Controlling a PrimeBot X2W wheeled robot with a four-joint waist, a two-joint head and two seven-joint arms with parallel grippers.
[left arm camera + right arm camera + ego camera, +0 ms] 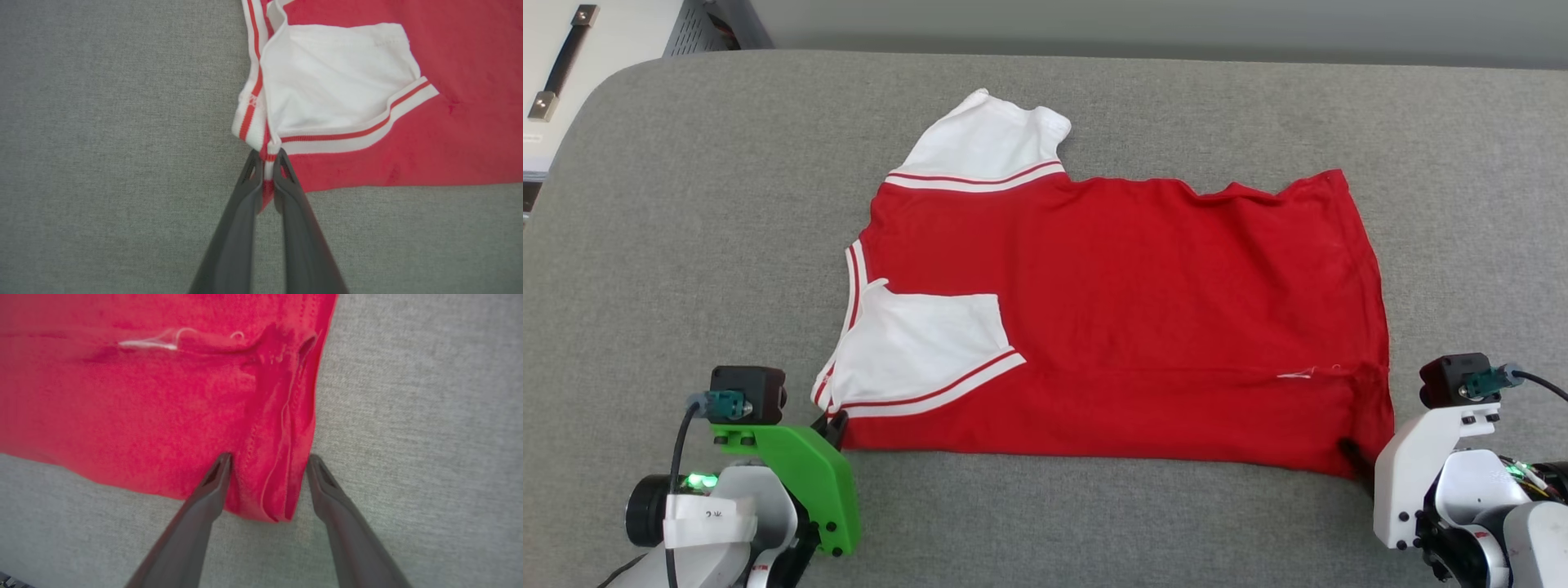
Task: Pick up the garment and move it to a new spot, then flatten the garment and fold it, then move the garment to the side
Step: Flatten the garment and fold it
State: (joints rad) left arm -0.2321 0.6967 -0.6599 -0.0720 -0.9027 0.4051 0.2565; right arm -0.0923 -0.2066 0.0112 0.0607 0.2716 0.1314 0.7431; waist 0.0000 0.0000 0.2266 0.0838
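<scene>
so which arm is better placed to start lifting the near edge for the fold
Probably left: the left gripper is shut on the striped corner of the garment. The right gripper stands open astride the hem corner, not yet gripping.

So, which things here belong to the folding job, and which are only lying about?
Belong to the job:
the garment, spread on the grey table
left pincer, shut on its striped corner
right pincer, open around its hem corner

Only lying about:
black handle on a pale cabinet, far left
dark vented panel beside it
</scene>
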